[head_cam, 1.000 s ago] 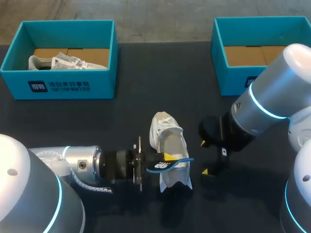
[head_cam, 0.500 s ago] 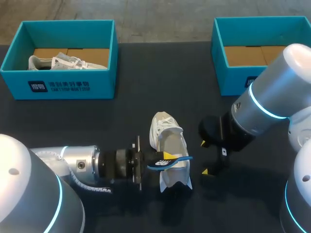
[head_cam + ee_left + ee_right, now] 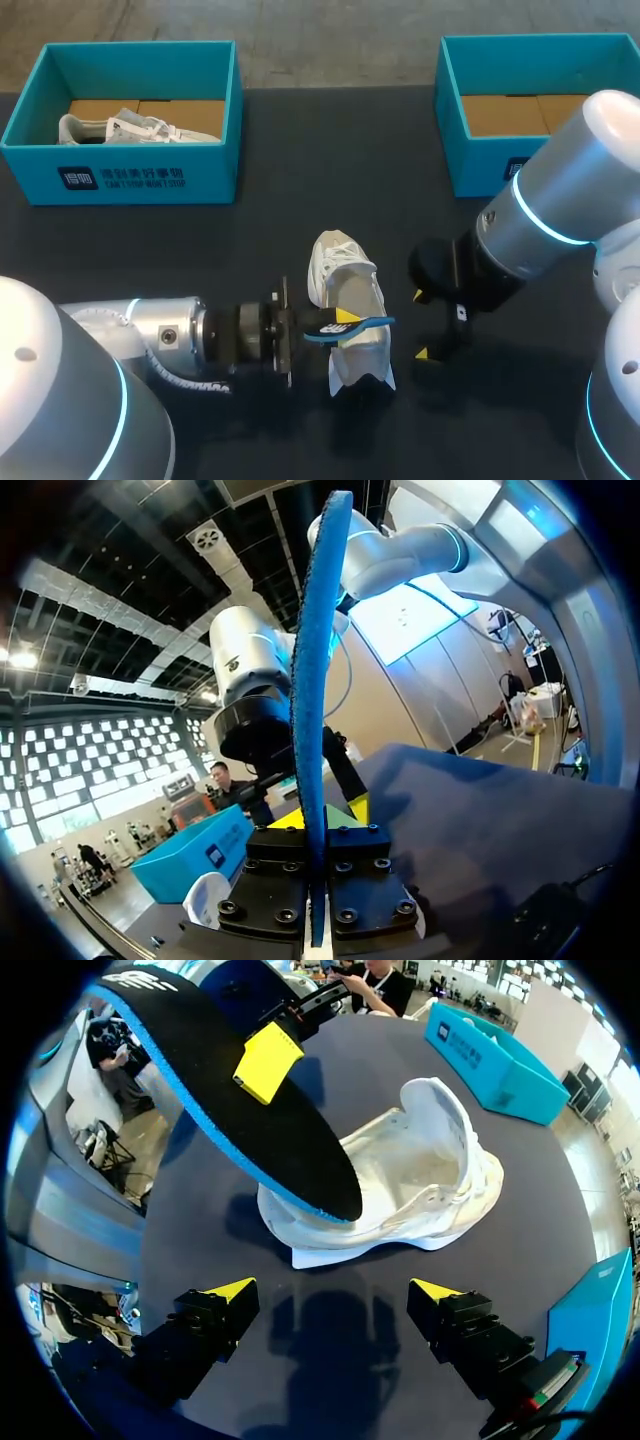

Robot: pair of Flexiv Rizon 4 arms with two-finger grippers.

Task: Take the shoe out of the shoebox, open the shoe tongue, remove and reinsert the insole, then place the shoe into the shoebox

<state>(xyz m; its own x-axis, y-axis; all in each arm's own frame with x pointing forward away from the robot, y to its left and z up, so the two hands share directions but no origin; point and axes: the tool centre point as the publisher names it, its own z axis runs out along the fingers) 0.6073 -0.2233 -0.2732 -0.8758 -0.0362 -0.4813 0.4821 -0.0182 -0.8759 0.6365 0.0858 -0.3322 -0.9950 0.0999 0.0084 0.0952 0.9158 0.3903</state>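
Note:
A white shoe [image 3: 350, 300] lies on the dark table [image 3: 300, 220] near its middle, opening up [image 3: 420, 1190]. My left gripper [image 3: 335, 322] comes in from the left and is shut on the heel end of a blue-edged black insole [image 3: 362, 326], which hangs just over the shoe's opening. In the left wrist view the insole [image 3: 312, 700] stands edge-on, pinched in that gripper [image 3: 317, 825]. My right gripper [image 3: 420, 324] stands open just right of the shoe with nothing between its fingers [image 3: 333, 1295]; the insole [image 3: 240, 1110] crosses ahead of it.
A teal shoebox [image 3: 120, 180] at the back left holds another white shoe [image 3: 140, 127]. A second teal shoebox [image 3: 480, 160] stands at the back right, its cardboard floor showing.
My left gripper has drawn back slightly to the left with the insole, whose tip has lifted a little. The right arm and the shoe have not moved.

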